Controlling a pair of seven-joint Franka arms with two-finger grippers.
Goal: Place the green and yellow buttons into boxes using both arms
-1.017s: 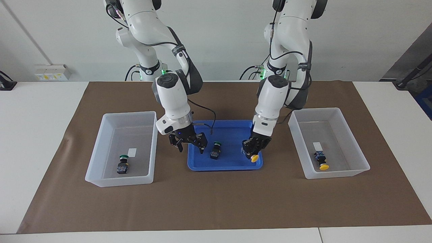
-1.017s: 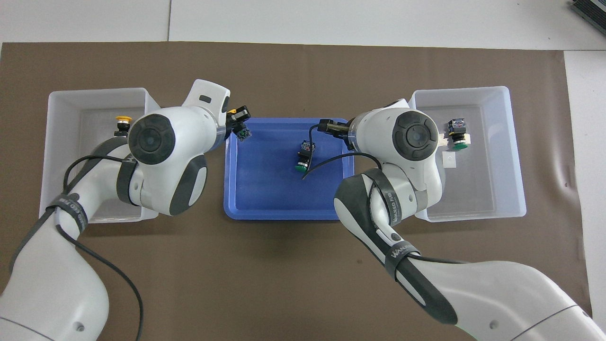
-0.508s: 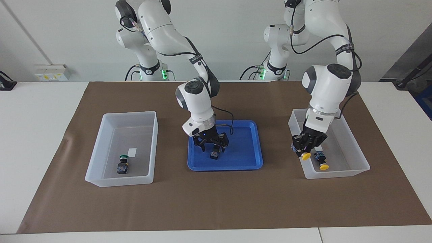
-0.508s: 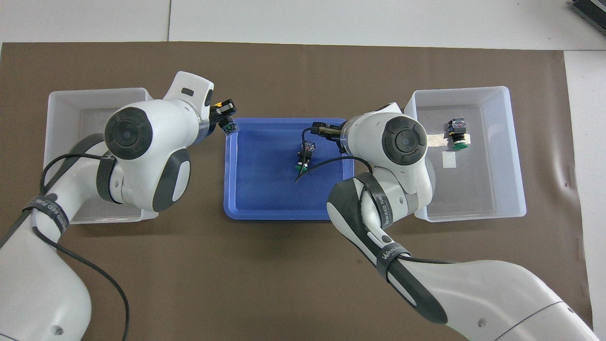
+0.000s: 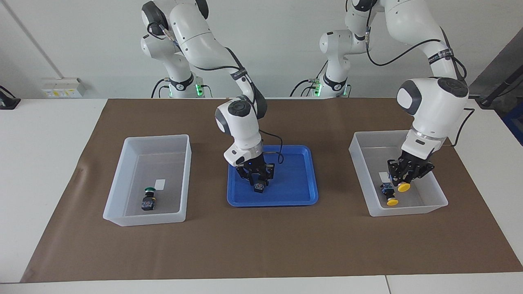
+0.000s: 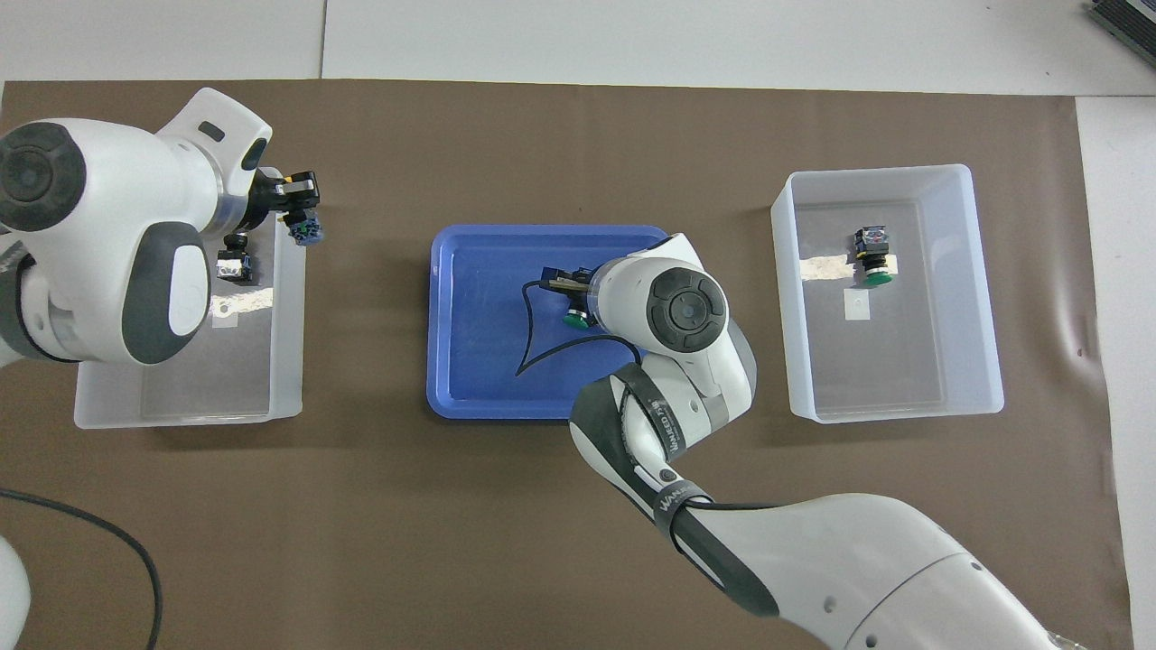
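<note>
My left gripper (image 5: 405, 176) is shut on a yellow button (image 5: 404, 187) and holds it over the box (image 5: 408, 210) at the left arm's end, just above a second yellow button (image 5: 390, 197) lying inside. The overhead view shows that gripper (image 6: 298, 206) at the box's (image 6: 181, 411) inner wall and the lying button (image 6: 237, 260). My right gripper (image 5: 257, 179) is low in the blue tray (image 5: 294, 196), right at a green button (image 5: 258, 187), whose cap shows from above (image 6: 573, 319). Another green button (image 5: 148, 198) lies in the other box (image 5: 143, 220), also seen from above (image 6: 872, 257).
A brown mat (image 5: 261, 245) covers the table under the tray and both boxes. Each box holds a small white label (image 5: 160, 184). The right arm's cable (image 6: 528, 343) loops over the tray (image 6: 479, 379).
My left gripper has carried the yellow button from the tray's end over into its box. My right gripper has moved over the green button and come down onto it.
</note>
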